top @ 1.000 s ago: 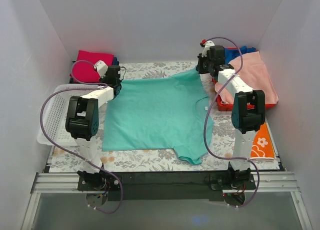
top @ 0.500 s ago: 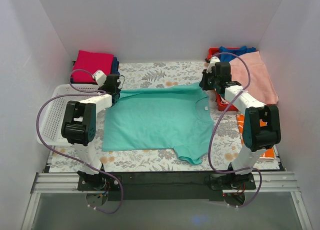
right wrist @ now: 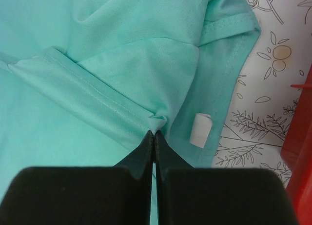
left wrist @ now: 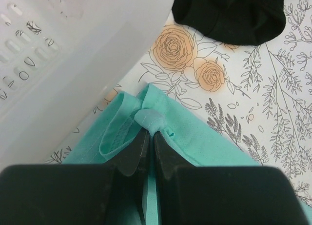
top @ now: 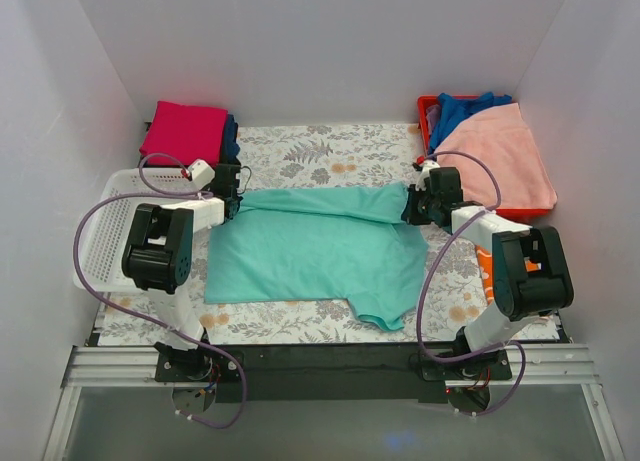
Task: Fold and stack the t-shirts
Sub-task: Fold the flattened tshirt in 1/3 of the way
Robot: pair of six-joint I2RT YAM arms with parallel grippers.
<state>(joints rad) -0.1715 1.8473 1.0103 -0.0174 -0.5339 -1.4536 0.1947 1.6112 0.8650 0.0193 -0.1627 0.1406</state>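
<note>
A mint-teal t-shirt (top: 310, 251) lies on the flowered table, its far edge folded over toward me. My left gripper (top: 229, 203) is shut on the shirt's far left corner (left wrist: 148, 118). My right gripper (top: 413, 209) is shut on the far right edge of the shirt (right wrist: 157, 121), by a white label (right wrist: 200, 130). A magenta shirt (top: 184, 132) lies folded on a dark blue one (top: 230, 134) at the far left. A black cloth (left wrist: 229, 15) shows in the left wrist view.
A white perforated basket (top: 105, 236) stands at the left, close to my left gripper, also in the left wrist view (left wrist: 58, 49). A red tray (top: 500, 213) at the far right holds a pink cloth (top: 500, 151) and a blue cloth (top: 465, 106).
Both grippers have pulled the shirt's far edge toward me, folding it over the body. The shirt's far edge now lies doubled as a band.
</note>
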